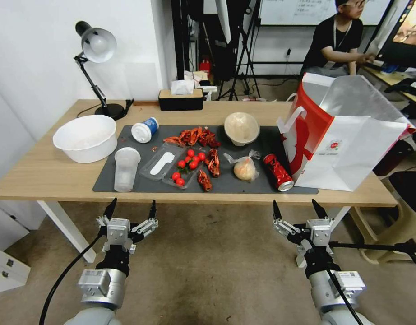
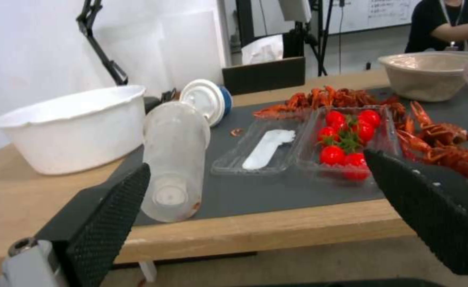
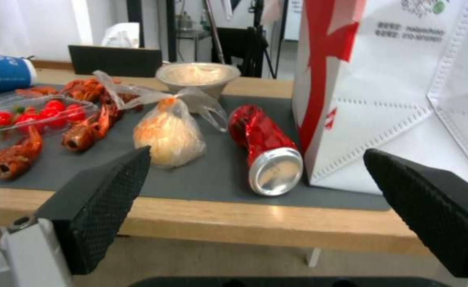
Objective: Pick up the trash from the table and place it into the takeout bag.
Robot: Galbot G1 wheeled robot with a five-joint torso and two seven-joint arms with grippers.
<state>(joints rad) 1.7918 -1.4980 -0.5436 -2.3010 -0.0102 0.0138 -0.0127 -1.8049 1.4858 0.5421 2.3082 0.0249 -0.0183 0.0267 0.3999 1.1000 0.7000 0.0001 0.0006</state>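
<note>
Trash lies on the dark mat of the table (image 1: 50, 180); our left gripper (image 1: 130, 211) and right gripper (image 1: 299, 210) hang before its near edge, jaws spread, holding nothing. The crushed red can (image 1: 277, 172) lies just beside the takeout bag (image 1: 352, 153); we judge it light, stiff but slippery, best pinched across its middle. The knotted plastic bag (image 1: 245, 168) is soft; take its knot.

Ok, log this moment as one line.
left gripper open, off table | right gripper open, off table | red can beside takeout bag
</note>
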